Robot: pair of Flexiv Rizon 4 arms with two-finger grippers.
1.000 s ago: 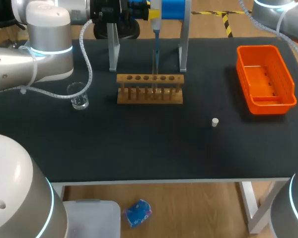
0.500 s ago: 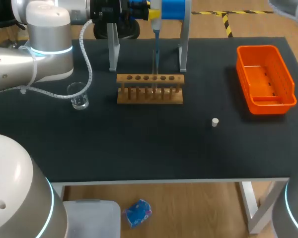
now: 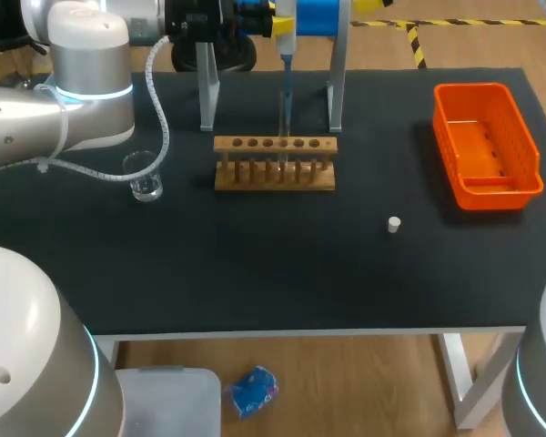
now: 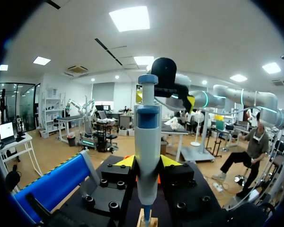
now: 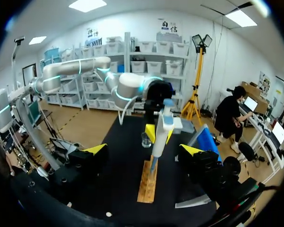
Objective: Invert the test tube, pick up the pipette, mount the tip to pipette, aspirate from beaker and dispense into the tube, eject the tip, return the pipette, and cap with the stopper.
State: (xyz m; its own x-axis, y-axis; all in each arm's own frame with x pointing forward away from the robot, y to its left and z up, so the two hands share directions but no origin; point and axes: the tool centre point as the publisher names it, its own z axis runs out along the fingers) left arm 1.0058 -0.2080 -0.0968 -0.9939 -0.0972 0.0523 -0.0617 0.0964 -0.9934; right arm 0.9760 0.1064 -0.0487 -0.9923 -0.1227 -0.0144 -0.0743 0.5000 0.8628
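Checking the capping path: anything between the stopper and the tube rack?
Nothing on the mat between stopper and rack. But the pipette, in the left gripper, hangs right over the rack's holes.

**Pipette hanging over the rack**

The pipette (image 3: 285, 41), white with a blue top and a thin blue lower end, is hanging upright in the left end effector (image 4: 147, 163). The end effector's fingers are pressing on the pipette's body from both sides. Its lower end is pointing down into a middle hole of the wooden rack (image 3: 275, 164); the tube there is too faint to make out. The clear beaker (image 3: 146, 186) is standing upright well to the rack's left. The small white stopper (image 3: 394, 224) is lying alone on the black desk (image 3: 255, 264), to the right of the rack and nearer the front edge. The orange bin (image 3: 485, 146) is sitting by the desk's right edge.
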